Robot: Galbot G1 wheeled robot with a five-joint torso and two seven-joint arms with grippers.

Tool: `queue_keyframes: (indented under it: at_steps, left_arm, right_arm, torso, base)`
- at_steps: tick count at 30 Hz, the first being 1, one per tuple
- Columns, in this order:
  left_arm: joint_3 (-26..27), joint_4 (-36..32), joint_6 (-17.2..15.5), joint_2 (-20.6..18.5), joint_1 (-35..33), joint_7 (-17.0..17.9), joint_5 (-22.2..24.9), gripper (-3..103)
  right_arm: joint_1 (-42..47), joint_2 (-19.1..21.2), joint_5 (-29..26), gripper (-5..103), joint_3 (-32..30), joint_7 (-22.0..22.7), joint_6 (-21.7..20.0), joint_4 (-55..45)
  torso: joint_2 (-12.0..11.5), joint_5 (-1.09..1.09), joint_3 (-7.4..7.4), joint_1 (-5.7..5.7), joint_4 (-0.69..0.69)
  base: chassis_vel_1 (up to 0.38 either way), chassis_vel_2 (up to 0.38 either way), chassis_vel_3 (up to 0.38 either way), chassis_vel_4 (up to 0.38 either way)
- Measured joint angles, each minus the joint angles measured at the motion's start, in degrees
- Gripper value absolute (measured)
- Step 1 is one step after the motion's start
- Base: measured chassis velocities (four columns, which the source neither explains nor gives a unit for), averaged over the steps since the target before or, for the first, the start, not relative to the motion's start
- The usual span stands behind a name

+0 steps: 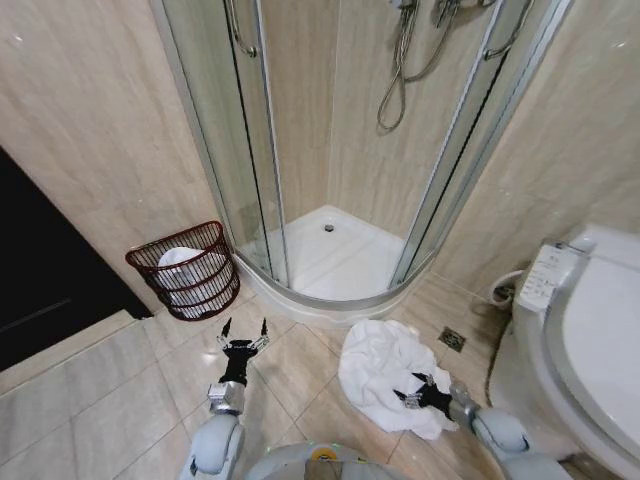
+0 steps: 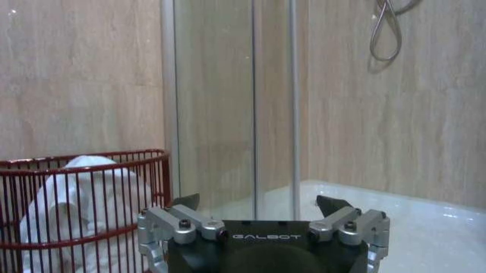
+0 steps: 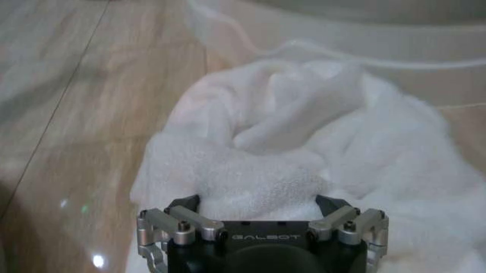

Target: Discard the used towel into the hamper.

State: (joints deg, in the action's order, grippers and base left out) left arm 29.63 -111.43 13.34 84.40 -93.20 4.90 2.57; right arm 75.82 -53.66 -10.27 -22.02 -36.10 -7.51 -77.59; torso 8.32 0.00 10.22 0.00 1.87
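Right tool (image 3: pixel 258 200) spread against towel (image 3: pixel 304 142); left wrist view shows hamper (image 2: pixel 83 193)

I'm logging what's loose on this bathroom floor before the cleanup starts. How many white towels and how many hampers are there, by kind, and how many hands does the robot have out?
White towels: 2, the towel on the floor and the towel in the hamper
Hamper: 1
Hands: 2, left hand open over the tiles, right hand open at the floor towel
Total: 5
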Motion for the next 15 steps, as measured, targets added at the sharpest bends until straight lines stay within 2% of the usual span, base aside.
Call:
queue_keyframes:
  at_steps: [5,7,11,15]
  left_arm:
    - [-0.53,0.17,-0.61,0.02,0.84,-0.39,-0.28,100]
    - [-0.83,0.88,-0.89,0.11,1.55,-0.54,-0.44,100]
    - [-0.89,1.32,-1.15,0.21,1.76,-0.58,-0.54,100]
    - [-0.91,1.34,-1.18,0.10,1.17,-0.60,-0.63,100]
  right_arm:
    - [-4.98,0.12,0.48,100,5.31,-0.97,3.31,5.32]
    - [-8.63,-0.64,0.89,100,7.82,-2.65,4.63,9.19]
    - [-12.81,-2.88,3.40,100,8.32,-5.01,6.90,15.42]
    - [-14.29,-4.68,4.73,100,7.09,-5.88,7.46,19.07]
  torso:
    - [0.00,0.02,0.01,0.00,-0.01]
    - [0.00,-0.02,0.01,0.00,0.00]
    - [0.00,0.01,0.01,0.00,0.00]
    - [0.01,-0.01,0.01,0.00,0.00]
  base:
    - [0.000,0.000,0.000,0.000]
    - [0.000,0.000,0.000,0.000]
    - [0.000,0.000,0.000,0.000]
    - [0.000,0.000,0.000,0.000]
